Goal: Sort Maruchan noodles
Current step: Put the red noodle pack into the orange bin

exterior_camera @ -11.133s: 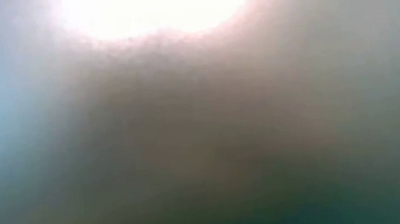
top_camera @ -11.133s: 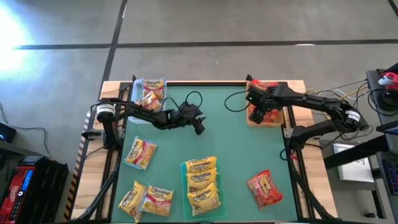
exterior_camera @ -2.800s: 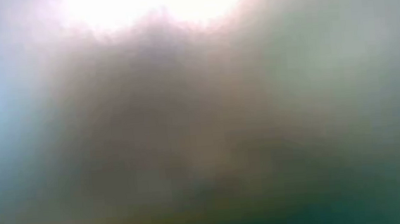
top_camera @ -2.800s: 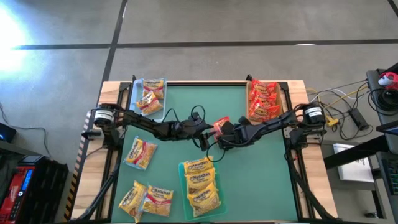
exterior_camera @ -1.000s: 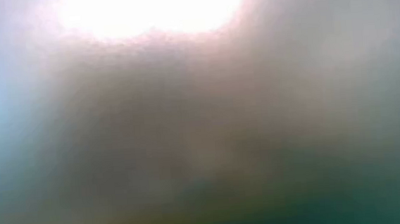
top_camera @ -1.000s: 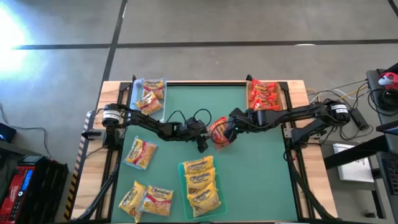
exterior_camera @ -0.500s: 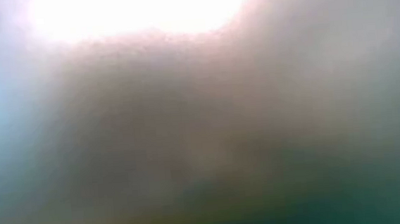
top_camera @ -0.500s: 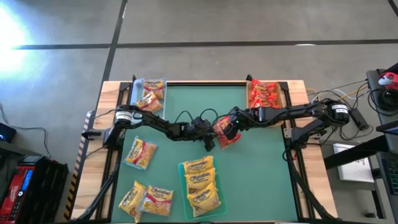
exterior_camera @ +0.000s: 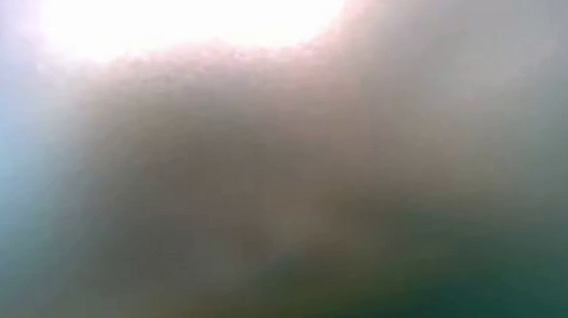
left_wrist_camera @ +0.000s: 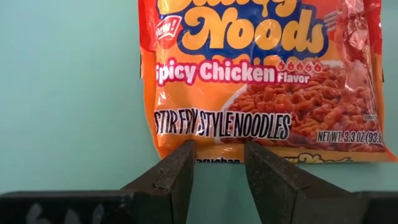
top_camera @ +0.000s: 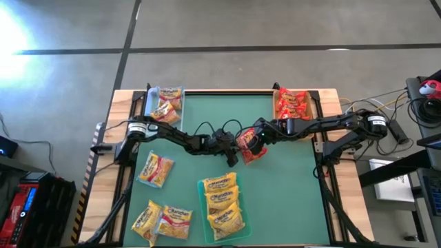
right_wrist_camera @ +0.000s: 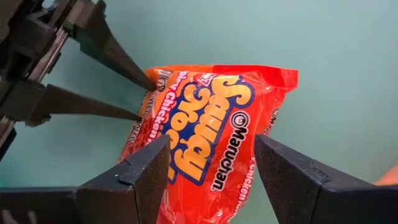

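Note:
One Maruchan noodles packet (top_camera: 248, 146), red-orange and printed "Spicy Chicken" (left_wrist_camera: 249, 81), slants over the green mat's middle between my two grippers. My right gripper (top_camera: 255, 141) comes from the far right and is part open, with the packet's end (right_wrist_camera: 211, 118) between its fingers. My left gripper (top_camera: 234, 160) comes from the left. It is open, with its fingertips (right_wrist_camera: 148, 84) at the packet's opposite, lower edge (left_wrist_camera: 221, 157). The low view is a blur. My right gripper (right_wrist_camera: 211, 155) has the packet's end nearest its arm (right_wrist_camera: 186, 186) between its two wide-set fingers, which slant down from the far right. The packet reaches down away from them, printed face up. My left gripper (left_wrist_camera: 217, 146) has both fingertips at the packet's lower edge, side by side along it; I cannot tell whether they touch.
A clear tray (top_camera: 153, 114) at the far left holds orange-and-white packets. A tan tray (top_camera: 278, 114) at the far right holds red ones. A green tray (top_camera: 204, 207) near the front holds yellow ones. Loose packets lie at the left (top_camera: 155, 169) and front left (top_camera: 162, 220).
My left gripper has moved toward the table's right edge and down, up to the packet's lower edge. My right gripper has turned and moved toward the left and near side, and the packet has come to the mat's middle, now between its fingers.

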Robot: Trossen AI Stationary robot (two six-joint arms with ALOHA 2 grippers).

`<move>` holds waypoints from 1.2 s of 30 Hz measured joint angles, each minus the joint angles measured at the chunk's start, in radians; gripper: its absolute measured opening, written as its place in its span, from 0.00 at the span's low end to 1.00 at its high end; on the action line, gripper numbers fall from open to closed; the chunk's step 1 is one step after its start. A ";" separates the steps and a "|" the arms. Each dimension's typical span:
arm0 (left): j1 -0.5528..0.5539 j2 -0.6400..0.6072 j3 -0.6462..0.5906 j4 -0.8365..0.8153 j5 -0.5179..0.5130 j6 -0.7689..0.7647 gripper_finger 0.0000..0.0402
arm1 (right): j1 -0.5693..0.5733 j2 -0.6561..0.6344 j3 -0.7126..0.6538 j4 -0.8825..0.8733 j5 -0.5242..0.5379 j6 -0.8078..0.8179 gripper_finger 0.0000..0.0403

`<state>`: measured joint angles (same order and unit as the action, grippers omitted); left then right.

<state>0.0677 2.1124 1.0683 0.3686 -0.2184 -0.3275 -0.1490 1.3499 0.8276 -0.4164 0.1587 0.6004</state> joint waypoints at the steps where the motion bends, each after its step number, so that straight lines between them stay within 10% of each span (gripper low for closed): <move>1: -0.002 -0.001 -0.001 0.008 0.000 0.006 0.31 | 0.000 -0.001 0.000 -0.001 -0.005 -0.006 0.55; 28: -0.060 0.010 0.061 0.046 0.055 0.135 0.31 | -0.029 -0.002 0.001 -0.051 0.049 -0.044 0.55; 36: -0.033 0.019 0.061 0.008 0.056 0.105 0.31 | -0.034 -0.002 0.001 -0.055 -0.109 0.026 0.55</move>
<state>0.0351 2.1319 1.1297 0.3765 -0.1623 -0.2221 -0.1830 1.3483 0.8288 -0.4710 0.0497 0.6264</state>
